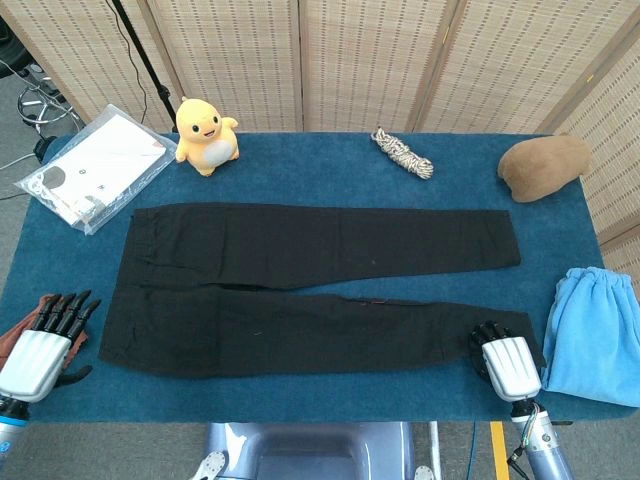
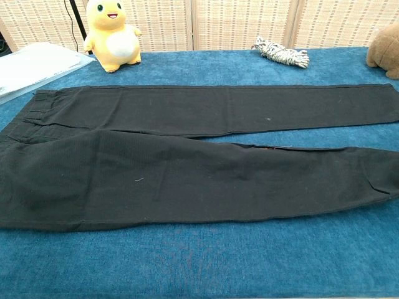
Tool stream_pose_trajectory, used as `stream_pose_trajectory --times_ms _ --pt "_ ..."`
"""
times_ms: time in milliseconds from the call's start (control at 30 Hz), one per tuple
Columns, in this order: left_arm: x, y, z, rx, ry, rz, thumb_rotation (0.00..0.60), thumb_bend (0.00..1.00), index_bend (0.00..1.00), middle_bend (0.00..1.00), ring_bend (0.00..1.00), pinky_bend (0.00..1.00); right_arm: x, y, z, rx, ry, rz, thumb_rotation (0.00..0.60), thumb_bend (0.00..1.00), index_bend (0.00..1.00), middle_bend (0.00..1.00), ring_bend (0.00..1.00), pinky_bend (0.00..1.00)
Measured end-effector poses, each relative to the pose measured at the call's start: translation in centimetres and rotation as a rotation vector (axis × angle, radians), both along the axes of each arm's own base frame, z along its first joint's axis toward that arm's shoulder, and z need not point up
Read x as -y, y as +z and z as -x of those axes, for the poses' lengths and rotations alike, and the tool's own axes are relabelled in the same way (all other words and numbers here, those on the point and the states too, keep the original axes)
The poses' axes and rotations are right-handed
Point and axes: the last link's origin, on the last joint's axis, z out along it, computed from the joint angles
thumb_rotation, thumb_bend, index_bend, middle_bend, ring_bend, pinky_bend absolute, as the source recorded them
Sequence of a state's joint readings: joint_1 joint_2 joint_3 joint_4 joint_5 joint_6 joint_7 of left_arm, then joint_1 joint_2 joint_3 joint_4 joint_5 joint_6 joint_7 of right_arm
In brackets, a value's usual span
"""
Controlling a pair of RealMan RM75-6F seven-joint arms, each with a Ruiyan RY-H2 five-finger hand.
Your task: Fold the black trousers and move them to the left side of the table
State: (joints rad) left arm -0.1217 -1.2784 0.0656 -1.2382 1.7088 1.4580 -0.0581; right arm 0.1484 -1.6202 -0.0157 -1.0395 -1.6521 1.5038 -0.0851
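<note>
— Along the near edge of the table [image 1: 330, 400], what room is left?

— A strip of bare blue cloth runs between the black trousers [image 1: 300, 280] and the edge, widest toward the middle. The trousers lie flat and unfolded across the middle, waistband to the left, both legs stretching right, the far leg straight and the near leg angled slightly toward the near edge.

— And the hands?

— The right hand [image 1: 505, 360] sits at the near right, its fingers curled down onto the hem of the near leg; whether it actually grips the fabric I cannot tell. The left hand [image 1: 45, 345] is at the near left corner, fingers spread apart and holding nothing, just beside the waistband and hovering over a rust-brown cloth [image 1: 18, 335].

— Any containers?

— A clear plastic bag [image 1: 95, 165] at the far left corner, with white sheets inside, and a blue-grey plastic bin below the near edge.

— What else stands about?

— A yellow duck plush [image 1: 205, 132] stands just beyond the waistband on the far side. A coiled rope [image 1: 403, 152] lies at the far middle, a brown plush toy at the far right corner, and a light blue drawstring bag at the near right edge, just beside the right hand.

— So the left side?

— Between the waistband and the left edge there is open blue cloth, bounded by the bag farther off and the rust-brown cloth nearer.
</note>
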Motion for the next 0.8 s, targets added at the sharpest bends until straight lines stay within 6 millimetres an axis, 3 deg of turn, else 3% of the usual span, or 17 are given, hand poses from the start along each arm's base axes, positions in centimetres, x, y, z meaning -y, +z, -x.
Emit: stream_pose_trajectory --times_ms 300,800 --pt "0.5 -3.2 1.7 -0.017 0.007 0.086 0.600 0.02 0.00 0.00 0.00 0.05 0.0 0.1 0.0 0.003 -0.009 -0.001 0.600 0.46 0.54 0.44 0.36 0.53" --pt "-2.0 -5.5 2.2 -0.048 -0.015 0.126 0.600 0.06 0.00 0.00 0.00 0.10 0.2 0.1 0.0 0.008 -0.016 0.003 0.600 0.46 0.54 0.44 0.36 0.53"
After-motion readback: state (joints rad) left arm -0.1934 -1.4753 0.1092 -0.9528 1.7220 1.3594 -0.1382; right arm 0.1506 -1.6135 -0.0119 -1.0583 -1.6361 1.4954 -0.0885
